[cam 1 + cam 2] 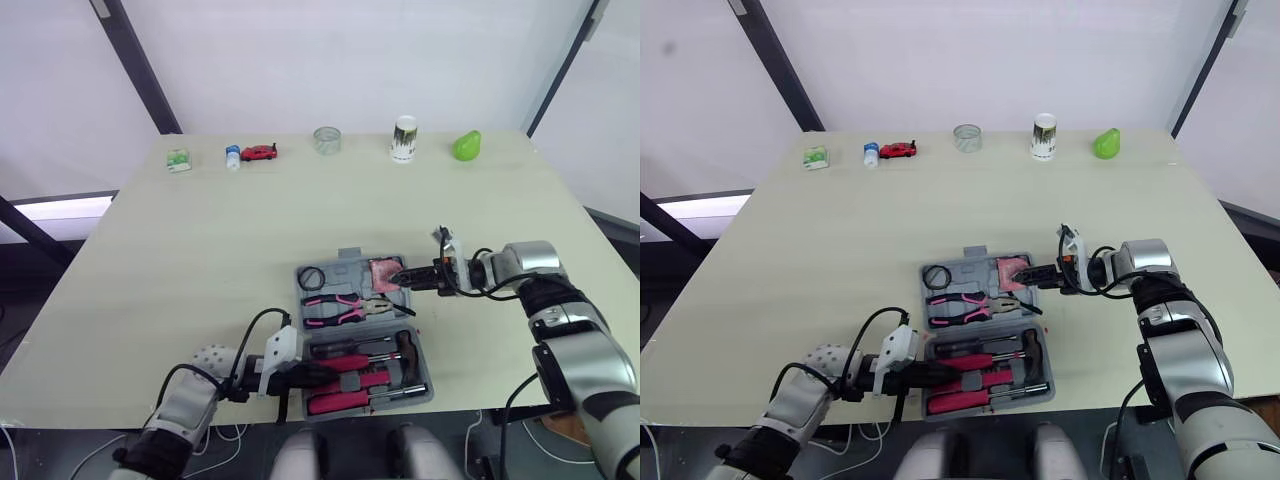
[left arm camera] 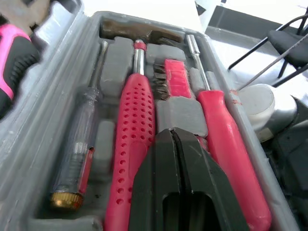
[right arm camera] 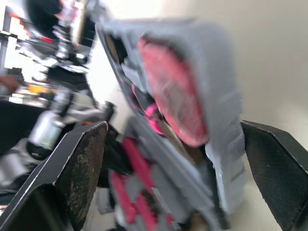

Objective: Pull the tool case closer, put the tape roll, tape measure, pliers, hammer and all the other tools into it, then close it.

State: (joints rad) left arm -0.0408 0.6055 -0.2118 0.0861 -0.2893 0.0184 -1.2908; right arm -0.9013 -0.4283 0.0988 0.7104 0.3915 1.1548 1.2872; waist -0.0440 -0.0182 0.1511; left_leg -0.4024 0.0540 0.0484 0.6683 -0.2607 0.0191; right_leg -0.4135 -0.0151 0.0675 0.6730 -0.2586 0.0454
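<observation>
1. The eye views look forward and down from the head over the surface [image 1: 200, 250]; both share one scene.
2. The wrist views sit close against the tool case [image 2: 48, 91].

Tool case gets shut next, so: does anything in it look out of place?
Tools look seated. The odd thing is the left hand, lying shut over the red handles inside the tool case.

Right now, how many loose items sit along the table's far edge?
6, left to right: a green packet, a small bottle, a red toy car, a clear round item, a white can, a green object. None looks hidden.
</observation>
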